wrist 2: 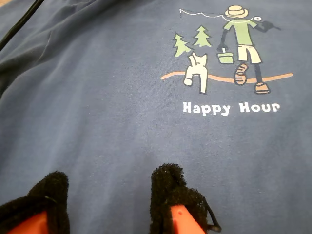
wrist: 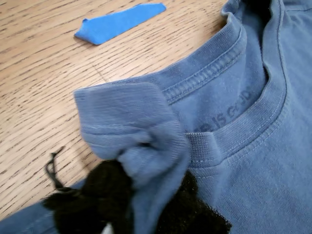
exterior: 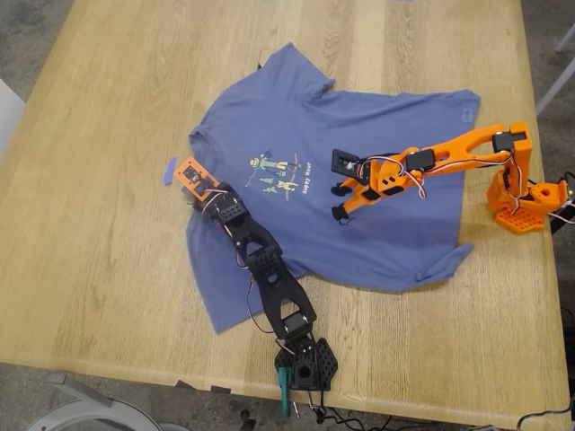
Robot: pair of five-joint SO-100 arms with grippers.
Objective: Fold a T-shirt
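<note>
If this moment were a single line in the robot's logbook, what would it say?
T-shirt: flat, unfolded | my first gripper: shut on T-shirt collar | my second gripper: open over chest | tape scrap: beside collar

T-shirt [exterior: 359,206]: periwinkle blue, lay spread print-up on the worktop [exterior: 108,269]
Collar: fabric bunched up beside it
Print: cartoon figure, "Happy Hour" lettering

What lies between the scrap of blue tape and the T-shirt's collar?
Only bare wooden table separates the blue tape from the T-shirt collar, seen in the first wrist view and the exterior view.
</note>
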